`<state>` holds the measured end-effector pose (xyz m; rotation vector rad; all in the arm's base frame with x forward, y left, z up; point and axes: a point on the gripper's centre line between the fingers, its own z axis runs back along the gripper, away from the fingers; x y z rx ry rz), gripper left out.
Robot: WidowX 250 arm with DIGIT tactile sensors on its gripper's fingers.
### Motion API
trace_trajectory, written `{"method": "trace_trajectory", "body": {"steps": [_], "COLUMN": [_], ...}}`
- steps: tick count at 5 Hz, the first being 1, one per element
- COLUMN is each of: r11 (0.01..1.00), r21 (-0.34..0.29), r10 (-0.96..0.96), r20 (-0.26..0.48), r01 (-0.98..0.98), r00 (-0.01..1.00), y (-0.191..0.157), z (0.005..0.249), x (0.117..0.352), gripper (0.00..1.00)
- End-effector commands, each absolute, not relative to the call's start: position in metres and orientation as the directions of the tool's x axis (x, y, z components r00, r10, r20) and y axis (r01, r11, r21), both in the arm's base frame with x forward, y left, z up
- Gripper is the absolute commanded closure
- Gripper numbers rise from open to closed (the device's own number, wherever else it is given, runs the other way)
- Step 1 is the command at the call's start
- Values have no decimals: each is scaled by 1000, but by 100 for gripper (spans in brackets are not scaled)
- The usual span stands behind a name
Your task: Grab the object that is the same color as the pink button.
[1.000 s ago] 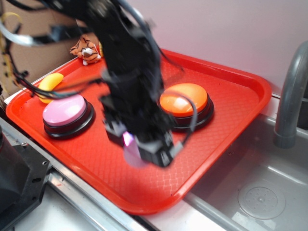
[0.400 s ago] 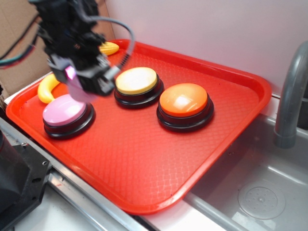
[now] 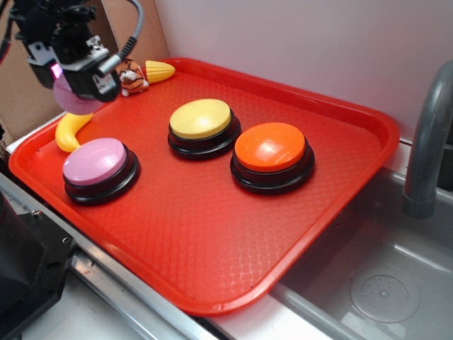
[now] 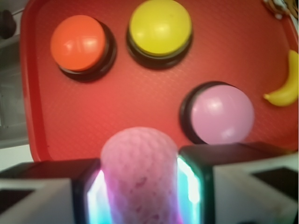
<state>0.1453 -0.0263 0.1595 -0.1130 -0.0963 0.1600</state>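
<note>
Clamping from both sides on the small pale pink dimpled ball (image 4: 139, 179), with the black gripper (image 4: 139, 186) narrowed to the ball's width and its lit pads pressing each flank. Holding that ball high over the near left side of the red plastic tray (image 3: 333, 205), well clear of the surface. Hanging near the large pale pink domed push button on its black base (image 3: 95, 161). Sitting further out: the yellow-topped button (image 3: 202, 118) and the orange-topped button (image 3: 270, 147), side by side. Judging the grab achieved; keeping the squeeze steady and avoiding jerks, since a round, dimpled ball probably slips easily.
</note>
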Motion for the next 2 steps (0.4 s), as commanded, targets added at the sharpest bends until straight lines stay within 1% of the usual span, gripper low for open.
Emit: {"method": "trace_trajectory", "body": {"steps": [1,2], "r11": [970,964], "r21": [-84,-55], "r10": [239,265], "r20": [141,49], "r01": [-229,-262], "r00": [961,963], "y": [-2,-2], "z": [180,176], "x": [145,146], "gripper": [100,65]}}
